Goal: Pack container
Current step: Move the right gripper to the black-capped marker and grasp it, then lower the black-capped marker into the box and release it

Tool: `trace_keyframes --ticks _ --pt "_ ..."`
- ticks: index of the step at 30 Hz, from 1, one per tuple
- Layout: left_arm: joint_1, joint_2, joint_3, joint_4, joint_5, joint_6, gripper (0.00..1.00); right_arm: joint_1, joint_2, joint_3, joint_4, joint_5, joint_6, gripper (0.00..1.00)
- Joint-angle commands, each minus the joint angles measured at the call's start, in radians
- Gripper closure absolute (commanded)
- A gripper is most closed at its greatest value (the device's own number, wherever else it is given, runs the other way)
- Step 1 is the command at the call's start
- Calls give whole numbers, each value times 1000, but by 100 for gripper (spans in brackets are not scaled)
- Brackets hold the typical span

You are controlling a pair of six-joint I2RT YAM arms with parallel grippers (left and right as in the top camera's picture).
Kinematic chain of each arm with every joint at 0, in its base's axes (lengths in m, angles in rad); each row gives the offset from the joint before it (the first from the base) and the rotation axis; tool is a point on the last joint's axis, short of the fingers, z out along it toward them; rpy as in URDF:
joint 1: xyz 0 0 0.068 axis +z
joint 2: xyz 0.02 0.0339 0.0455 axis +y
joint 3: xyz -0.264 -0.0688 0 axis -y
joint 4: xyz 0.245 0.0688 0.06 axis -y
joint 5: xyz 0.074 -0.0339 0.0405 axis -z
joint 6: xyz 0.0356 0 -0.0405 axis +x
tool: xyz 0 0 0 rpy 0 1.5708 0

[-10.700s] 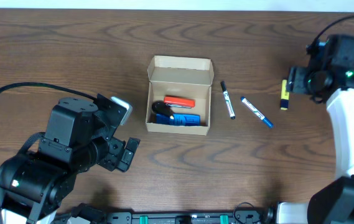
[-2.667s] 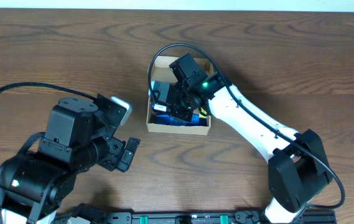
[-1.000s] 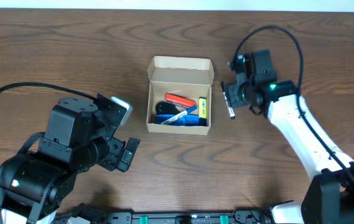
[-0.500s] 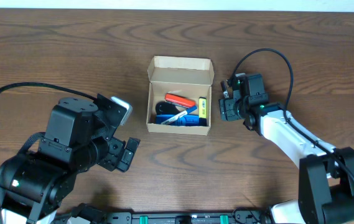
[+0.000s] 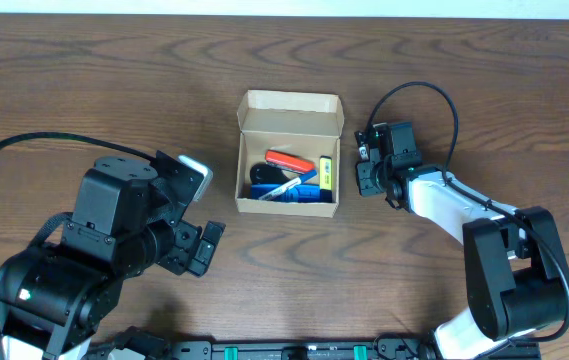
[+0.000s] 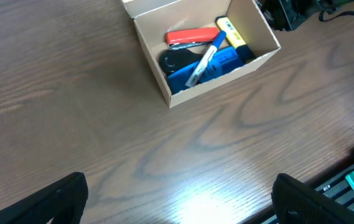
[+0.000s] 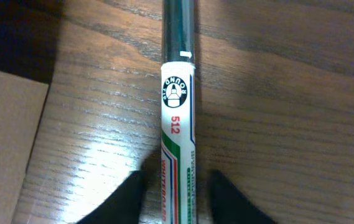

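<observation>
The tan cardboard container (image 5: 289, 116) stands open at mid-table, lid flap up at the back. It holds a red item, a black item, a blue item, a blue-and-white marker and a yellow highlighter (image 5: 326, 174). It also shows in the left wrist view (image 6: 226, 73). My right gripper (image 5: 369, 172) is low on the table just right of the container. In the right wrist view it (image 7: 177, 202) is open and straddles a white whiteboard marker (image 7: 177, 112) lying on the wood, one fingertip (image 7: 128, 200) on each side. My left gripper (image 6: 180, 205) is open and empty, well in front of the container.
The container's cardboard wall (image 7: 5, 143) lies close to the left of the marker in the right wrist view. The left arm's bulky body (image 5: 94, 250) fills the table's front left. The table's front edge (image 6: 351, 168) shows at the lower right of the left wrist view.
My right arm has left the container, swung to its right and come down over the whiteboard marker. The blue marker and yellow highlighter now lie in the container. The left arm has not moved.
</observation>
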Motion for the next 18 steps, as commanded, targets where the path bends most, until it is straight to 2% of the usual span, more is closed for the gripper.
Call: trace_keyframes --ticks 1,8,18 --pt "3 -4 6 0 -5 -4 5 -3 22 -7 -4 -7 1 75" --pt "3 -4 6 0 -5 -4 5 -3 16 6 -18 -8 49 98" --pt "3 -4 6 0 -5 -4 5 20 -163 233 -290 -7 61 99"
